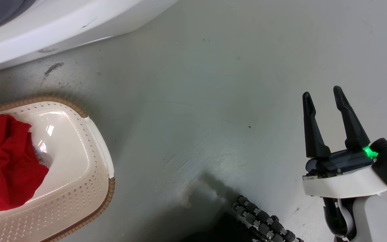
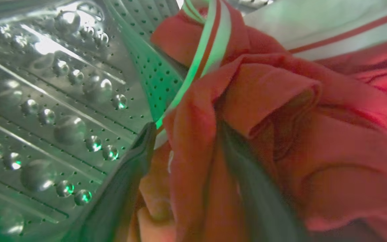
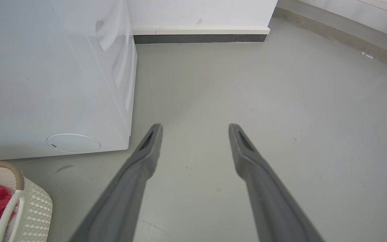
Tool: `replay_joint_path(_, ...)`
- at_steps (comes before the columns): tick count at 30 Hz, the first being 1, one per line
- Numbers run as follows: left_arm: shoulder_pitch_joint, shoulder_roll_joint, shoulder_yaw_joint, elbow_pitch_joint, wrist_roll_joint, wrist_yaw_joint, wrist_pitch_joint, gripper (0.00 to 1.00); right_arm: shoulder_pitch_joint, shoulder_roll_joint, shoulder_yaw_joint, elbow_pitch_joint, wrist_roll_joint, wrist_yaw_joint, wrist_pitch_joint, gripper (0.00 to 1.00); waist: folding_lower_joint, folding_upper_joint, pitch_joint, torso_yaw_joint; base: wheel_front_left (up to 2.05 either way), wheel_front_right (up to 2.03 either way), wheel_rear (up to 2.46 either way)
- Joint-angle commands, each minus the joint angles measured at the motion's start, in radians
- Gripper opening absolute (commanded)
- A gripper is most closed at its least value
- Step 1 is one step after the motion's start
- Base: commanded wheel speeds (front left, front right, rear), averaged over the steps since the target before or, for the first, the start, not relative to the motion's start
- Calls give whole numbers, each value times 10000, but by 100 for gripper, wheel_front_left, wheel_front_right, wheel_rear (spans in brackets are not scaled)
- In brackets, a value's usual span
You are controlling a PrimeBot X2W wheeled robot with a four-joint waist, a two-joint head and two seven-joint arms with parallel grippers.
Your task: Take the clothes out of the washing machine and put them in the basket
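We see a plain red garment (image 1: 5, 161) bunched in a cream basket (image 1: 89, 174) beside the white washer (image 1: 45, 30); a striped red jersey (image 2: 281, 134) lies inside its drum (image 2: 45, 101).

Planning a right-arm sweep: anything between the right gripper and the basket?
Nothing. The head view shows bare grey floor between the right gripper, jaws open, and the basket.

Bare floor (image 1: 213, 101) right of basket (image 1: 89, 188); jersey (image 2: 264, 101) crowds drum (image 2: 45, 101), seemingly.
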Motion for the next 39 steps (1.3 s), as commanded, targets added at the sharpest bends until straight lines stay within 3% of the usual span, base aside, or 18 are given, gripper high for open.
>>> replay_joint_path(1, 214, -105, -243, 72, -90, -22, 160, 45, 27, 12, -38, -73, 62, -10, -20, 100, -1, 0, 30, 28, 0, 0, 0)
replay_joint_path(2, 173, -82, -305, -1, -123, -22, 95, 0, 20, 12, -37, -78, 61, -9, -19, 100, -1, 0, 49, 38, 0, 0, 0)
replay_joint_path(14, 2, 488, -746, -353, -477, -13, -1185, 0, -402, 9, 103, 59, 51, -10, -20, 100, -1, 0, -136, 34, 0, 0, 0)
replay_joint_path(20, 482, 326, -874, -527, -850, -13, -2236, 0, -548, 10, -163, 240, -235, -10, -20, 100, -1, 0, -879, 596, 0, 0, 0)
replay_joint_path(30, 2264, 139, -901, -977, -1219, 32, -4460, 0, -656, 6, -655, 326, -816, -10, -19, 100, -1, 0, -2288, 1574, 0, 0, 0)
replay_joint_path(39, 4824, -440, -1108, -1509, -1403, 335, -6781, 0, -214, 4, -995, 661, -1337, -9, -19, 100, -1, 0, -3857, 2453, 0, 0, 0)
